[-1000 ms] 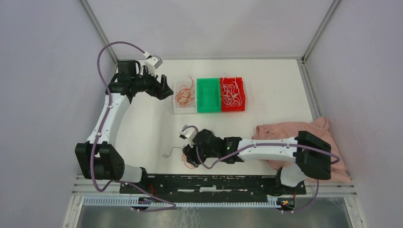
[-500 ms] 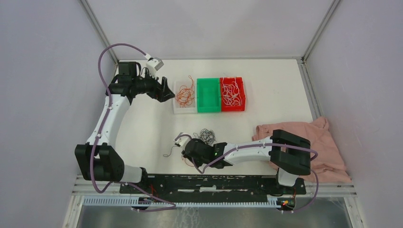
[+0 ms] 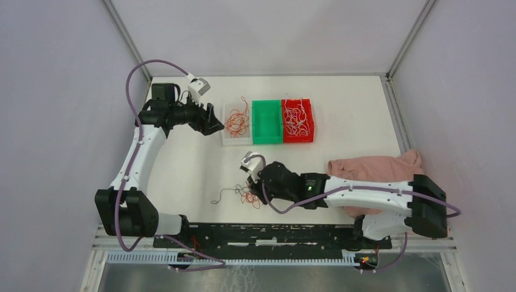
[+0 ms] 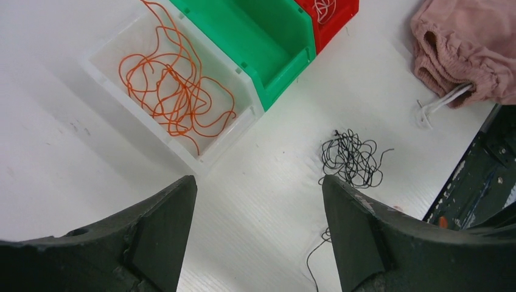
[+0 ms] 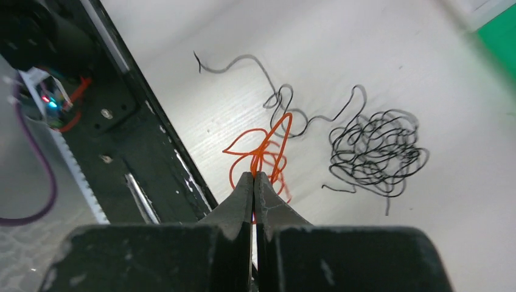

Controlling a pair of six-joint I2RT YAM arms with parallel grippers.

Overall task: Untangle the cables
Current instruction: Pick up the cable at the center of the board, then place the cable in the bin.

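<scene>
The orange cable loops are hanging from the right gripper above the table near its front edge, just ahead of the arm bases. Their long axis is running from the jaw tips up and away in the right wrist view. The right gripper is pinching them, its 2 jaws pressed together on the strands. 1 loose black strand is trailing away from this cluster toward the left in wavy bends. A rounder black bunch is resting just beside it, with no clear long axis. Farther back, more orange cables are sitting in the clear bin, next to the green bin and the red bin holding white cables. The left gripper is hovering beside the clear bin with its jaws wide apart. Compared with 1 second ago, the right jaws have closed. The right wrist is now covering the black bunch in the top view.
</scene>
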